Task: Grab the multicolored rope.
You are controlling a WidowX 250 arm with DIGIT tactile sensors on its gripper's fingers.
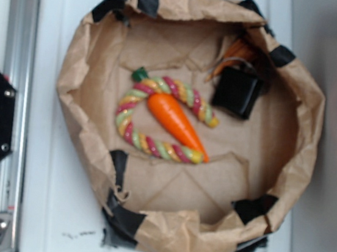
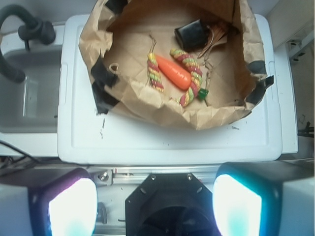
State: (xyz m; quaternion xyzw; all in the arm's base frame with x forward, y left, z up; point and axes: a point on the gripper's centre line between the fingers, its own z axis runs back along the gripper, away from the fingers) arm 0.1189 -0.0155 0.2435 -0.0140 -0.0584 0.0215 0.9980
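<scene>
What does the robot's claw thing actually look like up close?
Only the wrist view shows the gripper. Its two fingers are chunky dark blocks at the bottom corners, with pale pads facing the camera that look whitish with a cyan and pinkish glow. They are blurred, so no markings can be read. The black angular plate between them may be the robot's mount rather than the gripper.

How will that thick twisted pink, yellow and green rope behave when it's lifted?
The twisted multicolored rope lies bent in a C, so it will probably flex and droop. Its ridged strands should grip well. The smooth orange plastic carrot sits inside the curve, touching it, so it may get nudged.
</scene>
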